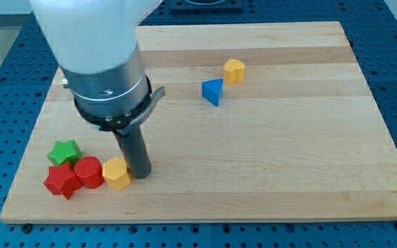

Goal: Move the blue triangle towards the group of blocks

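The small blue triangular block [212,91] lies on the pale wooden desk [288,158] in the upper middle of the view, just beside a small yellow rounded block [234,70] that sits up and to its right, the 2 near each other but seemingly apart. It looks like a light, rigid piece with smooth faces, so it should slide readily on the wood and may twist if pushed off-centre; since nothing can grip it, contact belongs on its upper-right face, opposite the group, pressing toward the view's lower left. That group sits at the lower left: a green star-shaped block [65,151], a red star-shaped block [61,180], a red rounded block [88,171] and a yellow hexagonal block [116,172], packed close together. The end effector is a plain dark rod with no jaws, so it neither opens nor holds anything; its tip [140,176] rests on the desk touching or just beside the yellow hexagonal block's right side, well apart from the blue triangular block.
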